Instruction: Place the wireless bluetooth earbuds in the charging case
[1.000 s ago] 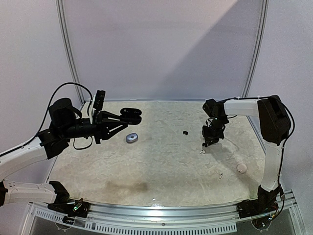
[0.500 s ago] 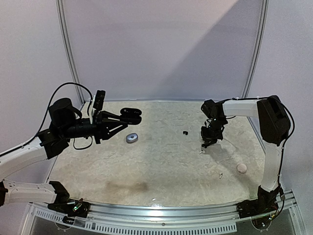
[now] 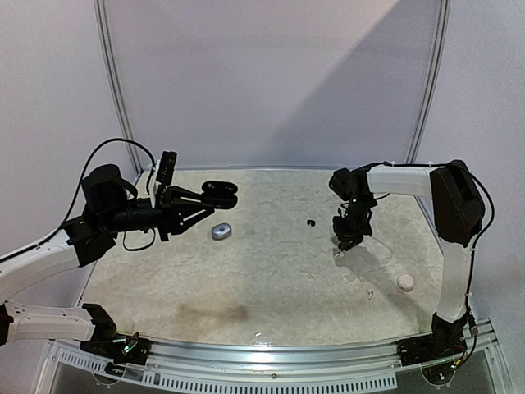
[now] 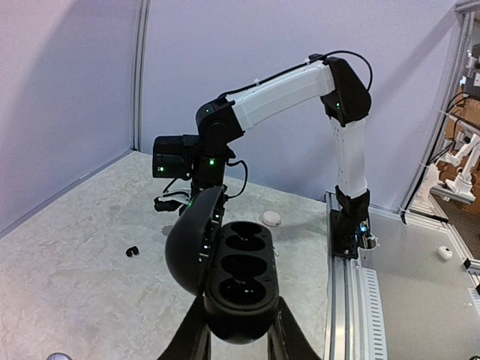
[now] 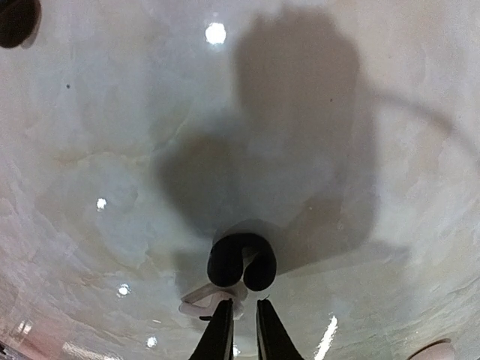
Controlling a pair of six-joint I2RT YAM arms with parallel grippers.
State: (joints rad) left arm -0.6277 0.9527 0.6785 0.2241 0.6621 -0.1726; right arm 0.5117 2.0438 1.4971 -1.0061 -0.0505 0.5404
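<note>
Overhead and wrist views of the two arms above the marbled desk.

The left gripper is raised off the desk and clenched on the black charging case, one finger on each flank. The case's lid is swung open to the side. Three dark wells face the left wrist camera, and their contents cannot be made out.

The right gripper points down at the desk with its fingers drawn almost together. It does not yet hold the black earbud lying just ahead of their tips, which the right wrist view shows best. Its shadow falls on the desk directly below. A white earbud lies on the desk just beside the fingertips.

A second black earbud rests on the desk, near the right gripper and on its left-arm side. A grey case lies closed on the desk below the held charging case. A pale round case sits closed near the right arm's base, well apart from the rest.
</note>
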